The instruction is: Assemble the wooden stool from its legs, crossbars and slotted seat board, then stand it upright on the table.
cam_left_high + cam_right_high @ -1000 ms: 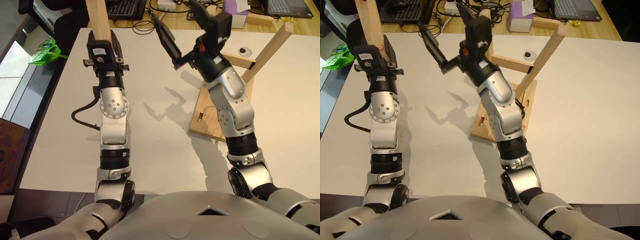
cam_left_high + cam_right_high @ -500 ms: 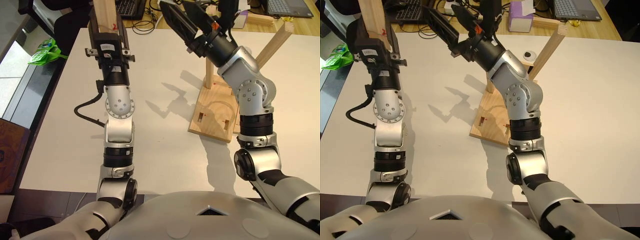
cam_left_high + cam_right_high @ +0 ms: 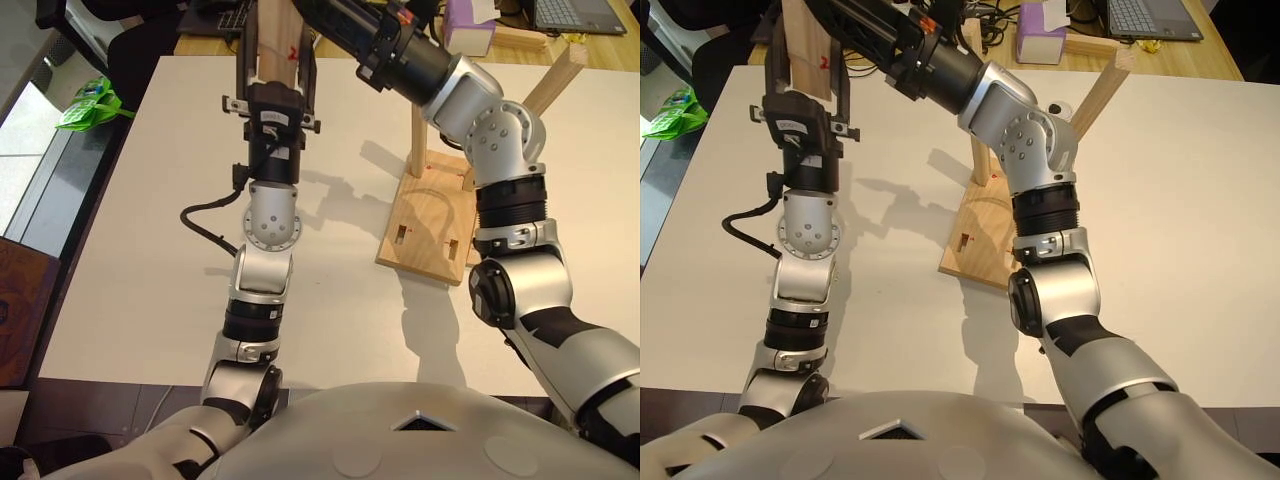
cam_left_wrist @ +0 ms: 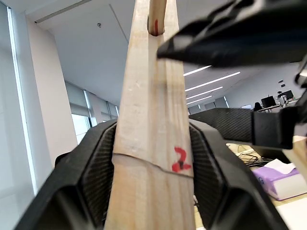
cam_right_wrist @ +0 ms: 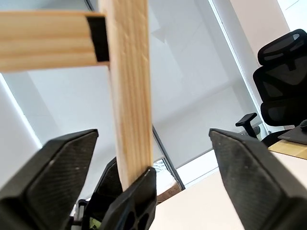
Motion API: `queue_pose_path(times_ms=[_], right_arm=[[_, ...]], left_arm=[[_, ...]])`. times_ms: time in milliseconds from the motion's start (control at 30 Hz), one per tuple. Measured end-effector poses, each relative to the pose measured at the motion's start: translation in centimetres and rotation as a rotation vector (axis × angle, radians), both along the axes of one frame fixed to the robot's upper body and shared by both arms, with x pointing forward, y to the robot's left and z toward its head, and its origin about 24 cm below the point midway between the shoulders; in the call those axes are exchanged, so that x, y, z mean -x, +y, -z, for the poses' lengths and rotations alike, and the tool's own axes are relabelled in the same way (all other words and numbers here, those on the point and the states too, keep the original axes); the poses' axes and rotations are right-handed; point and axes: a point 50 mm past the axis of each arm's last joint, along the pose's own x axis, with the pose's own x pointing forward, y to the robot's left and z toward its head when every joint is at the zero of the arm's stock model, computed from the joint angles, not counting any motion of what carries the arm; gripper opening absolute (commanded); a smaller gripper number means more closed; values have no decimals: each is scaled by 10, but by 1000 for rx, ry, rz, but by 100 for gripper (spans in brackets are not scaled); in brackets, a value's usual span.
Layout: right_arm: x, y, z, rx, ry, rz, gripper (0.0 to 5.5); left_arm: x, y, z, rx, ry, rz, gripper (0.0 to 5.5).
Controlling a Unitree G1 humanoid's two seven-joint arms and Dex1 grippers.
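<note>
My left gripper (image 3: 278, 78) is shut on a wooden leg (image 3: 278, 35) marked with a red 2 and holds it upright above the table, left of its middle; the left wrist view shows the leg (image 4: 153, 120) clamped between the gripper's black fingers (image 4: 96, 167). My right gripper (image 3: 335, 18) is open and reaches across from the right, level with the upper part of that leg. In the right wrist view the leg (image 5: 129, 96) stands between the spread fingers (image 5: 53, 177) without touching them, and a crossbar (image 5: 48, 40) joins it near its top. The slotted seat board (image 3: 430, 235) lies flat at centre right with two legs (image 3: 548, 90) standing in it.
The white table (image 3: 330, 300) has bare room in front and at the far right. Beyond its back edge sit a purple tissue box (image 3: 470, 25), cables and a keyboard. A green bag (image 3: 88, 102) lies off the left side. A small round object (image 3: 1058, 108) rests behind the board.
The left arm has carried the leg to the right, toward the table's middle. The right arm has swung left and up, away from the board, bringing its open fingers to either side of the leg.
</note>
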Motion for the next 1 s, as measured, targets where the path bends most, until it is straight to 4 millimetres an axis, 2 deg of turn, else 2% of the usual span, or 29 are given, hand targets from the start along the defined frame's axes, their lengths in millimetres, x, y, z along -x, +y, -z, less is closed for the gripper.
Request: queue_pose_path(times_ms=[133,167,433,733,767,833,1000], right_arm=[[0,2,-4,3,-26,-18,289],[0,2,-4,2,-31,-23,257],[2,1,-10,-18,-62,-32,132],[9,-5,-12,-49,-91,-32,113],[9,-6,-11,-50,-89,-30,113],[10,-6,-10,-73,-82,-23,102],[12,-11,-11,-124,-71,27,102]], left_arm=[[3,-4,3,6,15,34,209],[3,-4,3,5,15,37,209],[5,-3,8,-9,33,59,208],[7,-6,6,4,10,111,207],[7,-6,7,9,13,120,243],[7,-7,7,20,18,133,277],[8,-8,7,25,18,169,340]])
